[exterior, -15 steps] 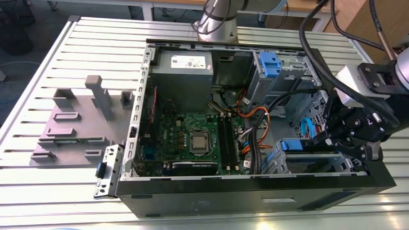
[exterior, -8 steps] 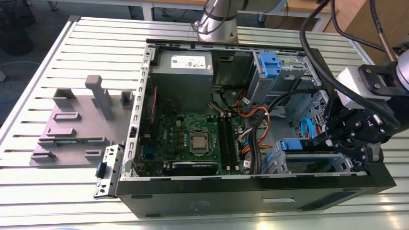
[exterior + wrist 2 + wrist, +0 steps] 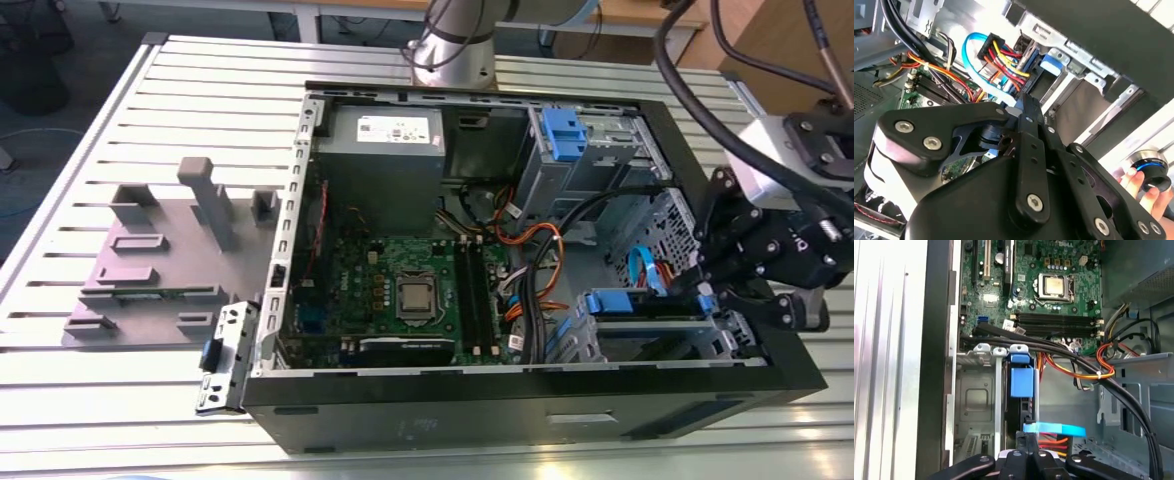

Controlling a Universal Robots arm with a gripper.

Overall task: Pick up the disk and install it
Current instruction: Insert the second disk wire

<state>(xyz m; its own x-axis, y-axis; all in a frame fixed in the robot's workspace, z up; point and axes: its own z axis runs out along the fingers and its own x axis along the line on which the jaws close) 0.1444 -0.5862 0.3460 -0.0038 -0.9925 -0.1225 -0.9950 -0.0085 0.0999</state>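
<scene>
The disk (image 3: 617,302) sits edge-on in the drive cage at the front right corner of the open computer case (image 3: 534,400); its blue plastic rail end faces up. In the first wrist view the blue rail tab of the disk (image 3: 1021,381) lies between the cage's metal walls, just ahead of my gripper (image 3: 1028,442). The black gripper (image 3: 727,298) hangs over the case's right wall above that cage, and its fingers look shut together with nothing held between them. In the second wrist view the gripper (image 3: 1024,105) points at the blue tab (image 3: 1054,65).
Orange, red and light blue cables (image 3: 1054,429) run beside the cage, with thick black cables (image 3: 1124,395) across the case. Another blue-tabbed bay (image 3: 563,135) sits at the case's far right. A grey fixture (image 3: 160,250) stands on the slatted table. A hand (image 3: 1139,187) holds a round device.
</scene>
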